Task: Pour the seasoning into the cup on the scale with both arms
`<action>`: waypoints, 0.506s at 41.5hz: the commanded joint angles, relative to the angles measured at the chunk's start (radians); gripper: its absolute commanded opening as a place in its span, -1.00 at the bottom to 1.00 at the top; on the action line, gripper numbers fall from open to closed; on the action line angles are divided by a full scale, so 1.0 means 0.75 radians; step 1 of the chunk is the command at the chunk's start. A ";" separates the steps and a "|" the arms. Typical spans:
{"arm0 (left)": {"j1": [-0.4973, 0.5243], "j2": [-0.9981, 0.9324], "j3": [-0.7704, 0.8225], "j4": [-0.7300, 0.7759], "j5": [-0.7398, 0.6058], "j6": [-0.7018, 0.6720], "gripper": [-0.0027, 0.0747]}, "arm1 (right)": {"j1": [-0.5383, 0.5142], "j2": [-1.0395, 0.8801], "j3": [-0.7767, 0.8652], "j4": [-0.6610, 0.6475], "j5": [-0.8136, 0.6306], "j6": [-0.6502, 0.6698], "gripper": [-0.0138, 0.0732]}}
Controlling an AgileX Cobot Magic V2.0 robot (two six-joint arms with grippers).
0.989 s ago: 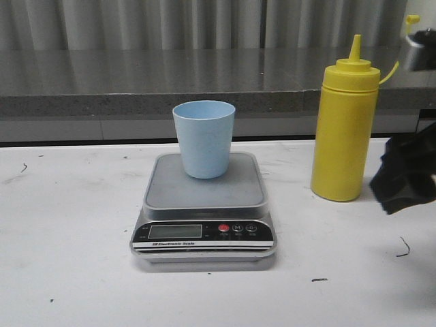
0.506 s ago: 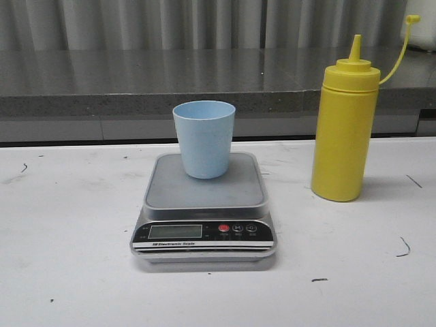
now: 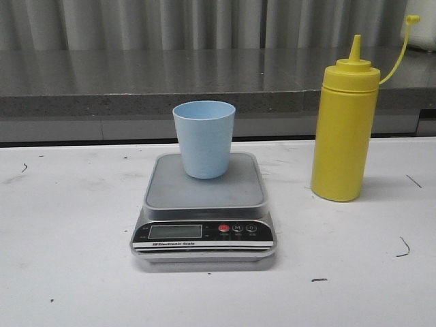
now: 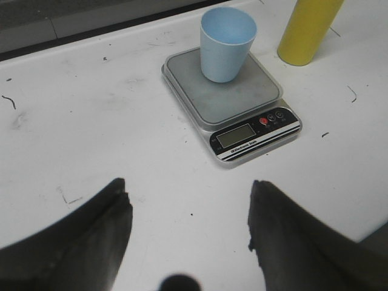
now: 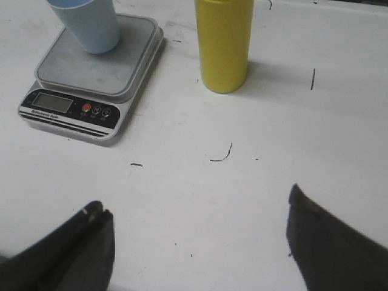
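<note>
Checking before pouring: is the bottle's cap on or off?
Off. The bottle's bare nozzle points up, and the cap hangs aside on its strap.

Left hand, right hand: spread wide, empty.

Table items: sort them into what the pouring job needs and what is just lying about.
Needed: seasoning bottle, cup, scale, left gripper, right gripper.
Lying about: nothing loose; only the table with dark scuffs, and the grey ledge behind.

The white table, seemingly scuffed, carries the scale and seasoning bottle.
</note>
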 commanded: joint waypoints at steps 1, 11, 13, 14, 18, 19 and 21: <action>-0.009 0.003 -0.034 0.000 -0.092 -0.012 0.16 | 0.005 -0.009 -0.048 -0.058 -0.073 -0.020 0.70; -0.009 0.003 -0.034 0.000 -0.126 -0.012 0.16 | 0.005 -0.009 -0.046 -0.112 -0.077 -0.020 0.70; -0.009 0.003 -0.034 0.000 -0.136 -0.012 0.16 | 0.005 -0.009 -0.046 -0.113 -0.079 -0.020 0.70; -0.009 0.003 -0.034 0.000 -0.143 -0.012 0.16 | 0.005 -0.009 -0.046 -0.113 -0.080 -0.020 0.70; -0.009 0.003 -0.034 0.000 -0.159 -0.012 0.16 | 0.005 -0.009 -0.046 -0.120 -0.084 -0.020 0.70; -0.009 0.003 -0.034 0.000 -0.159 -0.012 0.16 | 0.005 -0.009 -0.046 -0.123 -0.084 -0.020 0.69; -0.009 0.003 -0.034 0.000 -0.159 -0.012 0.16 | 0.005 -0.009 -0.046 -0.130 -0.084 -0.020 0.64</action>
